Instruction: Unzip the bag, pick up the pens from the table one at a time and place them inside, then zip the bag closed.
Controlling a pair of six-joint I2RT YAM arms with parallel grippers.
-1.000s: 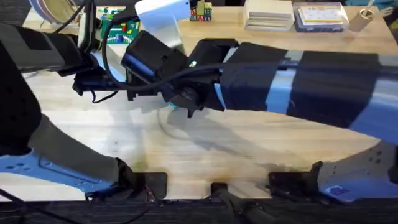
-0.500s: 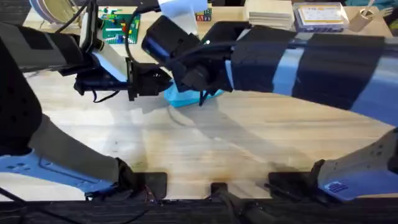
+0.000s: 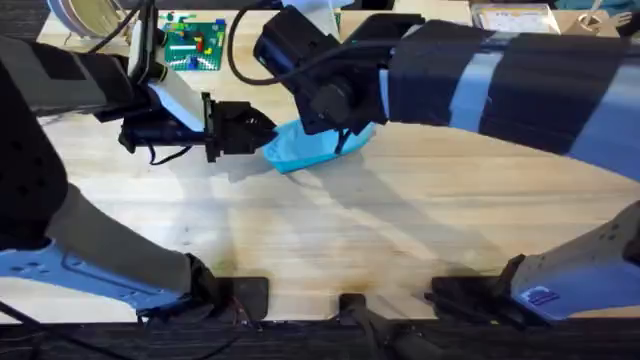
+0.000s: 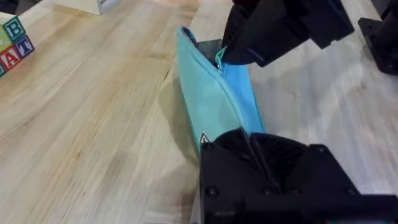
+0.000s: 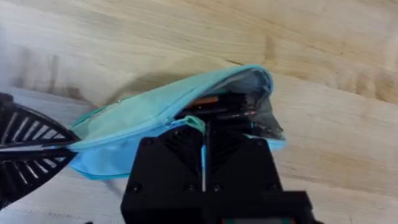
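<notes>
The light blue bag (image 3: 310, 148) is held up above the wooden table (image 3: 400, 230) in the far middle of the overhead view, stretched between the two grippers. In the right wrist view the bag (image 5: 168, 112) gapes open at one end, and dark pens (image 5: 224, 109) lie inside it, one showing an orange band; how many are in there cannot be told. The left arm reaches in from the left, low and nearly level over the table, and the left gripper (image 3: 255, 128) meets the bag's near end; in its own wrist view the left gripper (image 4: 252, 146) has its black fingers pressed onto that end of the fabric. The right arm crosses the whole table from the upper right, large and dark under the camera, with its wrist bent down over the pouch's other end. The right gripper (image 5: 203, 134) has its fingers pinched together on the teal zipper pull (image 5: 196, 122), which sits partway along the zipper line. The left wrist view shows the right gripper (image 4: 230, 56) from outside, at the pull, with the zipper running closed from there toward the left gripper. Lettered toy blocks (image 4: 12, 40) stand at that view's edge.
</notes>
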